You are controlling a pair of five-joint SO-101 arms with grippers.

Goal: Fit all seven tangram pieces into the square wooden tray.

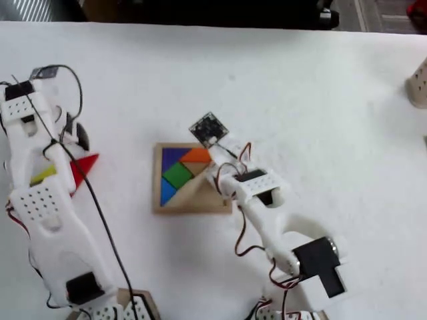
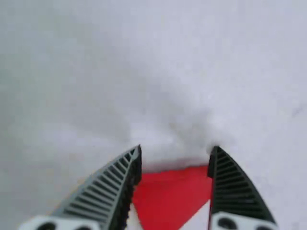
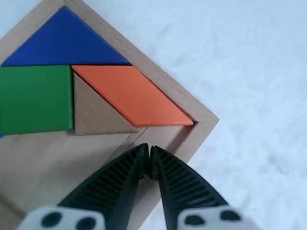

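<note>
high view: square wooden tray (image 1: 193, 208) at frame centre, red piece (image 1: 85, 167) at middle left.
left wrist view: left gripper (image 2: 175, 149) with fingers apart, straddling the red piece.
right wrist view: right gripper (image 3: 147, 149) with fingers together above bare tray floor, near orange piece (image 3: 129, 96).

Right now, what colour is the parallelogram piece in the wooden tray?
The parallelogram piece is orange, clearest in the right wrist view.

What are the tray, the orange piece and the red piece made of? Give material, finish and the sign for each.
Tray: seemingly bare light wood, matt; rim and floor are plain tan, unpainted.
Orange piece: flat, even, matt colour with crisp edges; probably painted wood, plastic possible.
Red piece: same even colour, likely the same make.
</note>
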